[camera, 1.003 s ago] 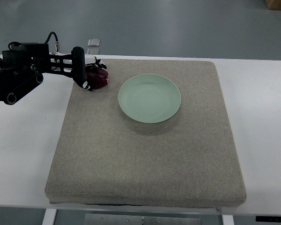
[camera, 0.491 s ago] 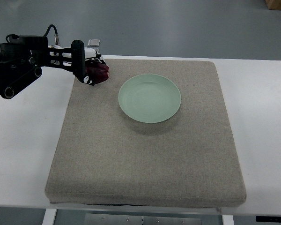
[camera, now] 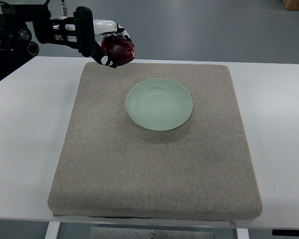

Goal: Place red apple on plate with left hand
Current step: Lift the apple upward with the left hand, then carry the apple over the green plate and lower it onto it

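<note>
Gripping: left hand (camera: 105,41) closed around red apple (camera: 118,50), upper left of the frame.
Apple: above mat's (camera: 154,164) far edge, apart from plate (camera: 159,104).
Plate: upper centre of mat, bare mat all around.
Tabletop (camera: 274,124): white margins left and right.
</note>
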`<move>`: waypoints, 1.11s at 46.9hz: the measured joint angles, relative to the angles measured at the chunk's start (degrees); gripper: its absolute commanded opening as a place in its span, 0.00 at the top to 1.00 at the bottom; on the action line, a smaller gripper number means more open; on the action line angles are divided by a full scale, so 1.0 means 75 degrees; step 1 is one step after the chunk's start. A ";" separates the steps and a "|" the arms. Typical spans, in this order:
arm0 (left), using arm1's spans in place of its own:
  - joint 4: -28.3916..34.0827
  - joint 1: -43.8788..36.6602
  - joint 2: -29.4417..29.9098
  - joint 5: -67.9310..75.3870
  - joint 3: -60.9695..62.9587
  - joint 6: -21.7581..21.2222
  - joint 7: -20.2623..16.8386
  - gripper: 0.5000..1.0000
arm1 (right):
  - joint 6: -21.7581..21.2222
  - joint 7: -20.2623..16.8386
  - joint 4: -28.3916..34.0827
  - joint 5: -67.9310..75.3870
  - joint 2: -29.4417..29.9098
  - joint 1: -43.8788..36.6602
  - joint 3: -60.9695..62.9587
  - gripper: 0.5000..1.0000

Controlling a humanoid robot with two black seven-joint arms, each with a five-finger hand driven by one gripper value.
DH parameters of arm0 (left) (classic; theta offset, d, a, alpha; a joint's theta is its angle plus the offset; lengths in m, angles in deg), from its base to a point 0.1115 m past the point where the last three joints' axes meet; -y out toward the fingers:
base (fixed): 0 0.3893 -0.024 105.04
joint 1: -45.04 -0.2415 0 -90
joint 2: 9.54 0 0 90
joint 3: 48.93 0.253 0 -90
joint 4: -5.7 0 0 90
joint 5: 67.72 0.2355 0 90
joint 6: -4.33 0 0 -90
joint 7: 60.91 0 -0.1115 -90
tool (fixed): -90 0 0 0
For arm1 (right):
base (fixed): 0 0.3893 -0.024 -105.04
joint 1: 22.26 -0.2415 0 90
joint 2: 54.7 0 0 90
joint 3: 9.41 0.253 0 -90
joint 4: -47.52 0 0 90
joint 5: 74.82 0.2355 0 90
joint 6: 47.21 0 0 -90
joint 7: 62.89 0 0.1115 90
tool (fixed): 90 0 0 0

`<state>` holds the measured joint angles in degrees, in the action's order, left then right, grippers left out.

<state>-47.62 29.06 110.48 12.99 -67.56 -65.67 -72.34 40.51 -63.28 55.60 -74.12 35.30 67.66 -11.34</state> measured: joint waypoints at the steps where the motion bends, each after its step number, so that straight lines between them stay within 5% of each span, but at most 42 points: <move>1: -0.0035 0.0029 -0.0014 -0.0021 0.0000 0.0003 0.0000 1.00 | 0.0000 0.0000 0.0000 0.0000 0.0000 0.0000 0.0000 0.14; 21: -0.0289 -0.0197 -0.1001 0.0026 0.0081 -0.0600 0.0012 1.00 | 0.0000 0.0002 0.0000 0.0000 0.0000 0.0001 0.0000 0.14; 48: 0.0462 -0.1028 -0.1950 0.0266 0.0770 -0.1446 0.0022 1.00 | 0.0000 0.0002 0.0000 0.0000 0.0000 -0.0001 0.0000 0.14; 52: 0.0454 -0.1095 -0.1972 0.0266 0.0805 -0.1468 0.0023 0.66 | 0.0000 0.0004 0.0000 0.0000 0.0000 0.0000 0.0000 0.14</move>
<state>-44.21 20.85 95.69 14.99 -61.52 -76.68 -72.17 40.51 -63.25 55.60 -74.12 35.30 67.66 -11.34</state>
